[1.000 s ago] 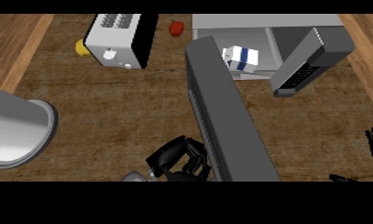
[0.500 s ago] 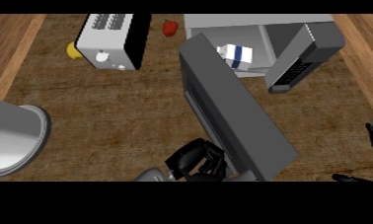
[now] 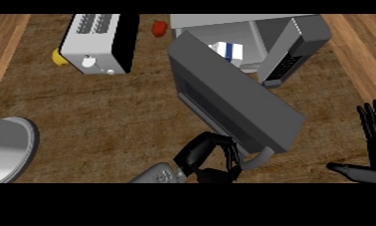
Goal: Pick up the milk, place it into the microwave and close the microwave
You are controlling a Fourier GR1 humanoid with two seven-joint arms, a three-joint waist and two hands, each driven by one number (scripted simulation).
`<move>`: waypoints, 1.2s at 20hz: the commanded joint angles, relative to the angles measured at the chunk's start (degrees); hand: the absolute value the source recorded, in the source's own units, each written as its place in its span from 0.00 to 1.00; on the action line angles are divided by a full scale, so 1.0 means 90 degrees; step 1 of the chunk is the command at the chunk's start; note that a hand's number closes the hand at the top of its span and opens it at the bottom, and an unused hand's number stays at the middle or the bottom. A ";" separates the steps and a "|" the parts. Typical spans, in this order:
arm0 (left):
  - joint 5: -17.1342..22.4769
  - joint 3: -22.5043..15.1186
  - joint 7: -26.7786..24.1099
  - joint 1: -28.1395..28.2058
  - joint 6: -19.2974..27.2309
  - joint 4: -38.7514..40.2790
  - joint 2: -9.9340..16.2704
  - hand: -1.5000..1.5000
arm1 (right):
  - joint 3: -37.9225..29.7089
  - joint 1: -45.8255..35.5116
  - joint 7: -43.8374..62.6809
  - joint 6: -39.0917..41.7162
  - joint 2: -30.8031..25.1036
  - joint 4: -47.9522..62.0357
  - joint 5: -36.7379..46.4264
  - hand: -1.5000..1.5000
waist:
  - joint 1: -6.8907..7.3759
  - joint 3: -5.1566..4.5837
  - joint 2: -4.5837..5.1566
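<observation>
The milk carton [image 3: 226, 51] lies on its side inside the open microwave [image 3: 242, 26]; the left hand [image 3: 208, 158], fingers curled, touches the lower edge of the grey microwave door [image 3: 231, 100]; the right hand [image 3: 361, 143] rests at the right edge with fingers spread; a toaster [image 3: 99, 41] sits to the left.

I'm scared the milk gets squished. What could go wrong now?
The left hand is at the free end of the microwave door, near its handle. The milk lies on its side just inside the microwave; if it sits too near the opening, the door might bump it. The fingers could also slip off the door's edge, leaving it partly open.
</observation>
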 commanded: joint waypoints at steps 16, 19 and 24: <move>0.1432 0.0128 -0.0167 -0.2309 0.1416 0.0356 -0.0172 1.00 | 0.0450 -0.0487 0.0591 0.0700 -0.0494 -0.1088 -0.0377 0.00 | -0.1061 0.0006 0.0186; 0.1623 0.0195 -0.0060 -0.2710 0.1455 0.0488 -0.0173 1.00 | 0.0508 -0.0705 0.0675 0.0669 -0.0409 -0.1215 -0.0474 0.00 | -0.1157 0.0024 0.0240; 0.1907 0.0393 -0.0031 -0.3180 0.1576 0.0795 -0.0172 1.00 | 0.0553 -0.0900 0.0839 0.0903 -0.0535 -0.1356 -0.0675 0.00 | -0.1346 0.0041 0.0339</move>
